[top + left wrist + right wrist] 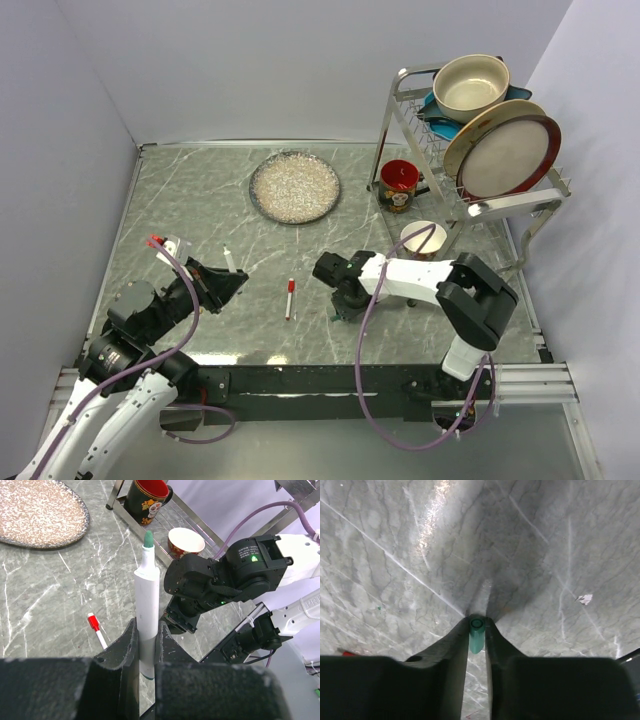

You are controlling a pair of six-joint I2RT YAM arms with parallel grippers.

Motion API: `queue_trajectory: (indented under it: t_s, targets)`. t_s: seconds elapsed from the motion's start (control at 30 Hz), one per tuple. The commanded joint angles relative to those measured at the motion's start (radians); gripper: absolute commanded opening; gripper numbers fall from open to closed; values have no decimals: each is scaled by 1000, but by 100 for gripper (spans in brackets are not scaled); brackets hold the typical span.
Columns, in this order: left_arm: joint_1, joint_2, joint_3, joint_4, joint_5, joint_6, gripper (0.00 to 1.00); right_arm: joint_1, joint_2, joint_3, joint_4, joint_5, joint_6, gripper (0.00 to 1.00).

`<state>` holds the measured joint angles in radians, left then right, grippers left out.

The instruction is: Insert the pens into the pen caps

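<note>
Alignment matters: right gripper (pixel 476 624), pinching the green plastic cap (pixel 476 637) at frame centre, must seat it squarely on the green-tipped white marker barrel (pixel 147 587) clamped in left gripper (pixel 147 629).

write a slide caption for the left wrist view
Left gripper grips a white green-tipped marker pen by its base, the right arm's black wrist beyond it.

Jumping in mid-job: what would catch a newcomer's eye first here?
At near left, the left gripper holds a green-tipped white pen upright. At centre-right, the right gripper pinches a small green cap. A red-capped pen lies flat between them.
</note>
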<state>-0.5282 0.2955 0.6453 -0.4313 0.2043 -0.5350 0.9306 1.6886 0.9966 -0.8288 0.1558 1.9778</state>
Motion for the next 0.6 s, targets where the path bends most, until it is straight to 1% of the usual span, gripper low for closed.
queue_trajectory:
  t_s: [0.0, 0.1, 0.13, 0.2, 0.27, 0.37, 0.4, 0.43, 0.57]
  targets:
    - [-4, -7, 1, 35, 4, 17, 1, 2, 52, 42, 14, 39, 178, 15]
    - [-4, -16, 1, 34, 1, 17, 1, 16, 92, 74, -13, 39, 132, 14]
    - [-4, -18, -1, 34, 1, 17, 1, 22, 97, 76, 2, 36, 118, 13]
    - [-4, -19, -1, 35, -2, 17, 1, 31, 105, 63, 36, 31, 67, 4]
    - [-4, -19, 1, 34, -6, 17, 1, 40, 115, 60, 60, 16, 43, 0]
    - [-4, -19, 1, 32, -9, 15, 1, 45, 118, 51, 77, 33, -8, 0]
    - [-4, -19, 1, 31, -13, 15, 1, 45, 118, 48, 91, 45, -54, 0]
    - [-3, -18, 1, 32, -13, 17, 1, 45, 115, 43, 129, 75, -83, 0]
    - [-4, 2, 7, 22, -34, 12, 1, 45, 92, 7, 229, 102, -201, 0]
